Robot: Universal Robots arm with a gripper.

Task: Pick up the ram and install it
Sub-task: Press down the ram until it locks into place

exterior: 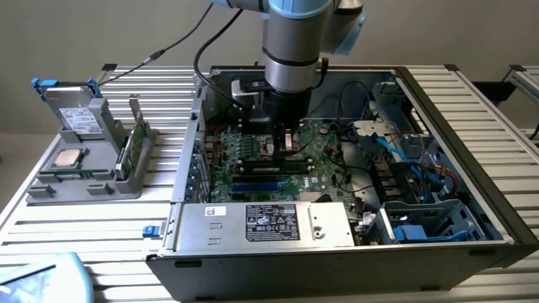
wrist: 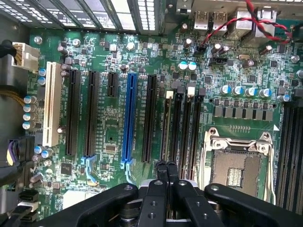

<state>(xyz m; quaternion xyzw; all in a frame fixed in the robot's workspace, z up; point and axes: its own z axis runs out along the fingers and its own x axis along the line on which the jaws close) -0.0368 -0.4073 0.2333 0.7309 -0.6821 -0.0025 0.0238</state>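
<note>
The ram (exterior: 271, 166) is a long thin green stick with dark chips, standing in a black slot of the motherboard (exterior: 324, 151) inside the open computer case. In the wrist view the ram (wrist: 165, 127) appears edge-on in a slot next to the processor socket (wrist: 236, 165). My gripper (exterior: 284, 146) hangs straight down over it, fingers shut together with nothing between them. The fingertips (wrist: 162, 168) sit right above one end of the stick; I cannot tell whether they touch it. A second green stick (exterior: 133, 142) stands upright in the grey holder outside the case.
The grey holder (exterior: 84, 183) on the exterior view's left also carries a square silver processor chip (exterior: 67, 158) and a drive (exterior: 76, 117). A silver power supply (exterior: 261, 222) fills the case's front. Cable bundles (exterior: 404, 158) and drive bays crowd the exterior view's right. A blue slot (wrist: 129, 118) lies beside the ram slots.
</note>
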